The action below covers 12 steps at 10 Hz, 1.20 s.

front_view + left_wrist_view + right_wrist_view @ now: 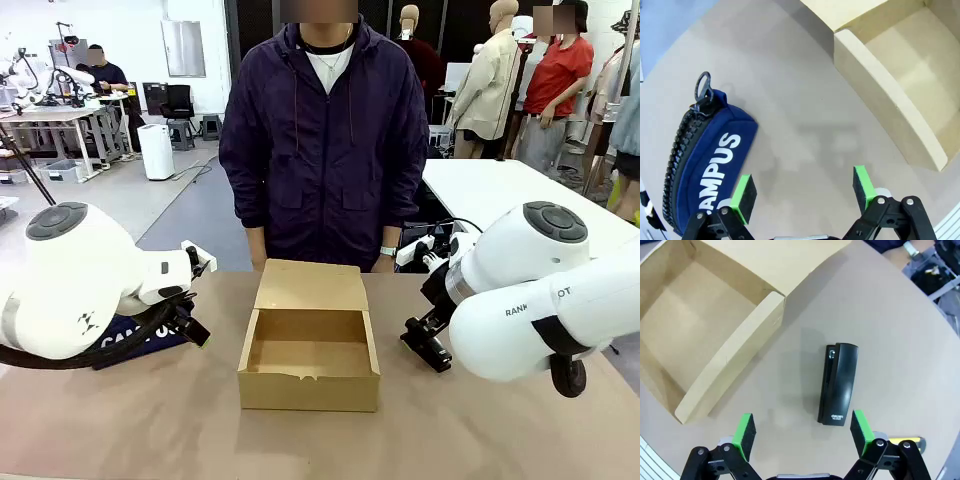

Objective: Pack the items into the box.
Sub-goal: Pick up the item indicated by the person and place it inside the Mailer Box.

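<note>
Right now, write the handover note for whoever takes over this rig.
Left claw: open, empty, over bare table; pouch lies beside one finger.
Right claw: open, empty, above the stapler, not touching it.
Box: mid-table, lid open, nothing inside.
Knife: a yellow end, likely it, shows on the table by the right claw.
Done: nothing packed.
Left: pouch, stapler and knife all go in the box.

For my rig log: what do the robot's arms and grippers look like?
The left arm and right arm are white rounded shells with dark grey joint caps; the right bears dark lettering, a black cable runs under the left. The left gripper and right gripper are black linkages, fingers tipped with green pads.
</note>
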### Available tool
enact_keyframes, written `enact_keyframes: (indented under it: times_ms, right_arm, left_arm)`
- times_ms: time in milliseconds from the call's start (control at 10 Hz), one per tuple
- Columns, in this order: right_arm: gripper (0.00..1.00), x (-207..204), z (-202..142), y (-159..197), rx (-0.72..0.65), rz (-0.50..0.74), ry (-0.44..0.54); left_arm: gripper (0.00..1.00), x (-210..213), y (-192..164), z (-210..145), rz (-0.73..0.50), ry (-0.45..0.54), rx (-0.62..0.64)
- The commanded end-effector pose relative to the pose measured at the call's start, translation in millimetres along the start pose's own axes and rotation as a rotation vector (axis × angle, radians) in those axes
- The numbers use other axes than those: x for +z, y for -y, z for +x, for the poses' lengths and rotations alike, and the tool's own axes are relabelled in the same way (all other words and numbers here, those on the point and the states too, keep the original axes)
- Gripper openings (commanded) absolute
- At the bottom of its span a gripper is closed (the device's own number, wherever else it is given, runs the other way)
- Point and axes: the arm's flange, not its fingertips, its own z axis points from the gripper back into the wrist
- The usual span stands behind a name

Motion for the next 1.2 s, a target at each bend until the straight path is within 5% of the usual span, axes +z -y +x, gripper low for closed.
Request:
enact_keyframes:
  times_ms: [0,1100]
  right_arm:
    - [1.0,0.0,0.0,0.0,0.0,0.0,0.0]
    - [1.0,0.0,0.0,0.0,0.0,0.0,0.0]
  left_arm:
    - [1.0,0.1,0.0,0.0,0.0,0.0,0.0]
    - [1.0,0.1,0.0,0.0,0.0,0.0,0.0]
